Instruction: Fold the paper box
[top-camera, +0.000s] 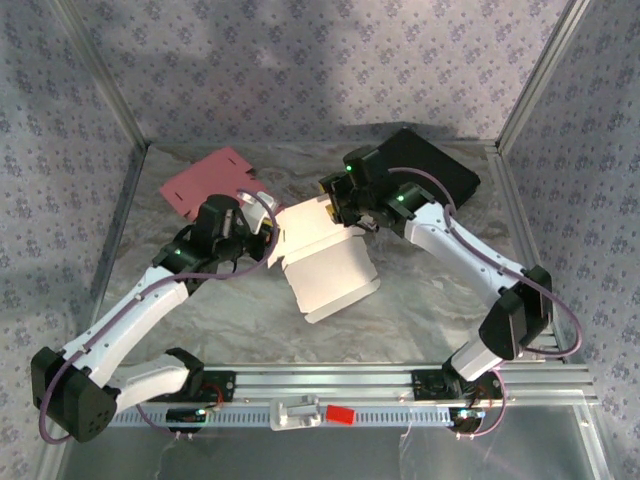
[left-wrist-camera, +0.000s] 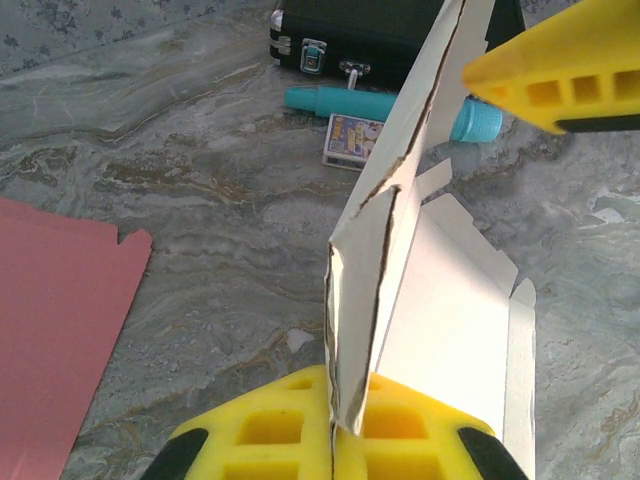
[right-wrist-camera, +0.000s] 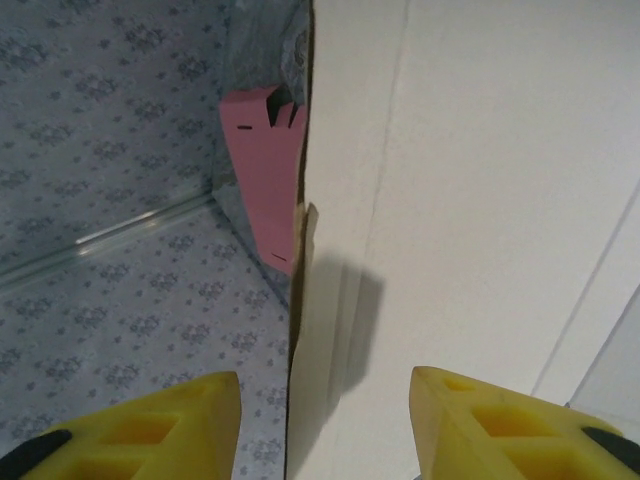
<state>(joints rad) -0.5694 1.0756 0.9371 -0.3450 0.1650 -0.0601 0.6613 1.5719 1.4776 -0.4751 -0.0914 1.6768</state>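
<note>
Desk (top-camera: 400, 320) centre carries the white paper box (top-camera: 325, 265), lying diagonally between both arms. Left claw (left-wrist-camera: 345, 425) is clamped tight on its upright panel's near edge. Right claw (right-wrist-camera: 325, 375) stands parted astride the panel's upper-right end, seemingly nearer the next crease.

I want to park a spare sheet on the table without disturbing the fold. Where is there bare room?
Bare marble lies between the white box and the near rail, and at the far edge between the pink sheet and black case. The centre is crowded: the left gripper and right gripper meet at the box.
</note>
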